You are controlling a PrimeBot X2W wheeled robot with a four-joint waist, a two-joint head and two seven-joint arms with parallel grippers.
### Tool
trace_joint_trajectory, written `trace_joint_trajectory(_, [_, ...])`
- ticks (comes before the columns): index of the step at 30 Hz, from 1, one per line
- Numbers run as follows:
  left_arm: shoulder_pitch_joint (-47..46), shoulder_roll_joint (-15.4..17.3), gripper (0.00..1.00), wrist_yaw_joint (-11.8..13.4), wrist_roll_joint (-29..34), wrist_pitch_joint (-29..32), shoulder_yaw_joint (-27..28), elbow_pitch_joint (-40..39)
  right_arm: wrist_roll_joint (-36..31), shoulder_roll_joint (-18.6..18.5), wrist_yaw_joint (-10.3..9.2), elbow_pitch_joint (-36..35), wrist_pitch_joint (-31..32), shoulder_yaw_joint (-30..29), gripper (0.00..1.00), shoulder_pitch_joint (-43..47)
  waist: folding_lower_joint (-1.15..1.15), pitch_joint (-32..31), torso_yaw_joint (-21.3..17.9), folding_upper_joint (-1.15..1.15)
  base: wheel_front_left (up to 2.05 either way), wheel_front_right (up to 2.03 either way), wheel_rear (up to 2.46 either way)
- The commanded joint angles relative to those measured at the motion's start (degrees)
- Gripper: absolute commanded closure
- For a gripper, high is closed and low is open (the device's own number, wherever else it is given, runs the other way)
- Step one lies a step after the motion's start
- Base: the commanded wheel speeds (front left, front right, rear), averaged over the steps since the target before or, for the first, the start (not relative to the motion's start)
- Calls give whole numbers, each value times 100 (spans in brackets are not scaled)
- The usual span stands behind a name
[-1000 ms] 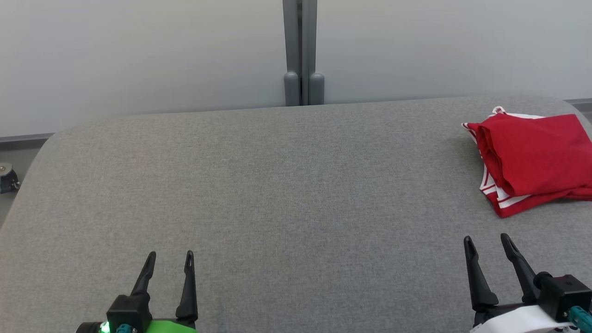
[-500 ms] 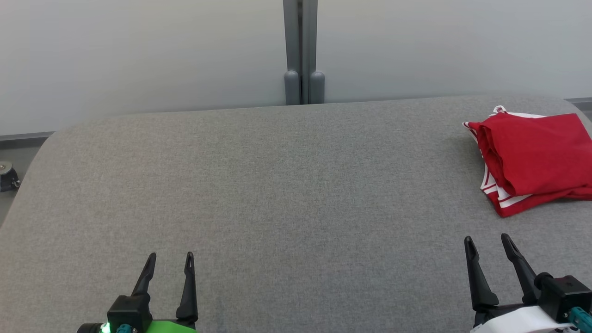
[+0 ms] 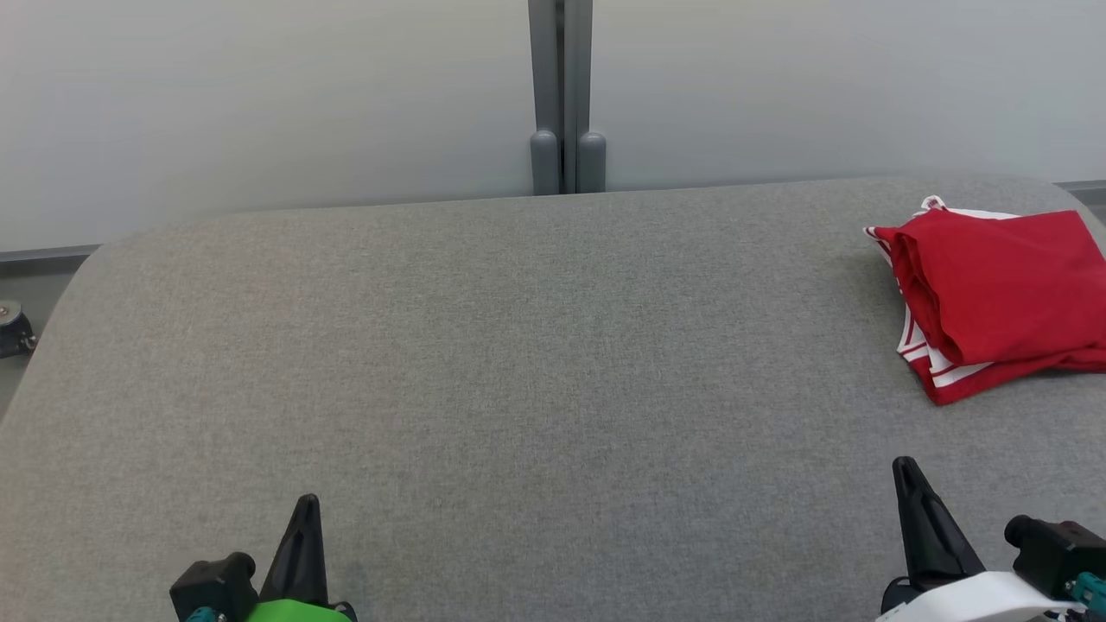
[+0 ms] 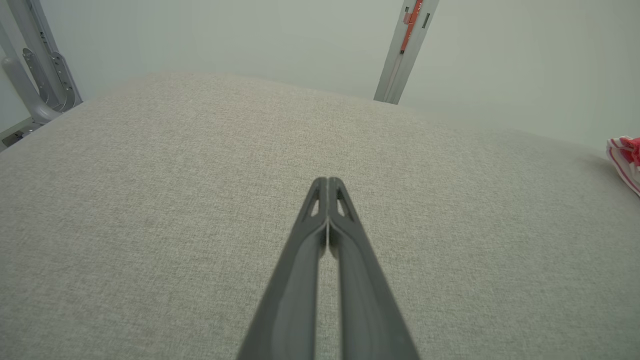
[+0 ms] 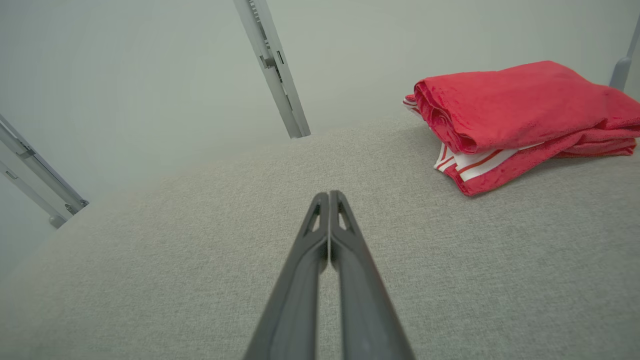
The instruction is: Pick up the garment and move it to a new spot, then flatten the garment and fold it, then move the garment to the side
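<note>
A red garment (image 3: 994, 298) with white stripes lies folded at the far right of the grey padded table (image 3: 518, 371); the right wrist view shows the garment (image 5: 520, 115) as a neat stack, and its edge (image 4: 625, 160) peeks into the left wrist view. My left gripper (image 3: 307, 510) hovers at the table's front left, shut with nothing in it, its fingertips (image 4: 327, 186) pressed together. My right gripper (image 3: 905, 471) sits at the front right, short of the garment, also shut on nothing, tips (image 5: 328, 199) touching.
A grey post (image 3: 566, 95) stands against the pale wall behind the table's far edge. A small caster (image 3: 13, 328) sits on the floor off the table's left side. The garment lies close to the table's right edge.
Both grippers went from open to shut and drew back a little toward the bottom of the head view. The garment has not moved.
</note>
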Motion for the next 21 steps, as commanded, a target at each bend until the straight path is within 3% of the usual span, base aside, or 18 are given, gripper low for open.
trace_joint_trajectory(1, [-174, 2, 100, -52, -260, 56, 99, -73, 312, -43, -1, -25, 36, -8, 100, -198, 0, 3, -1, 0, 0, 0, 0])
trace_joint_trajectory(21, [-417, -129, 100, -314, -1973, 532, 550, -63, 2241, -95, -2, 360, 291, -26, 100, -637, 0, 34, -13, 0, 0, 0, 0])
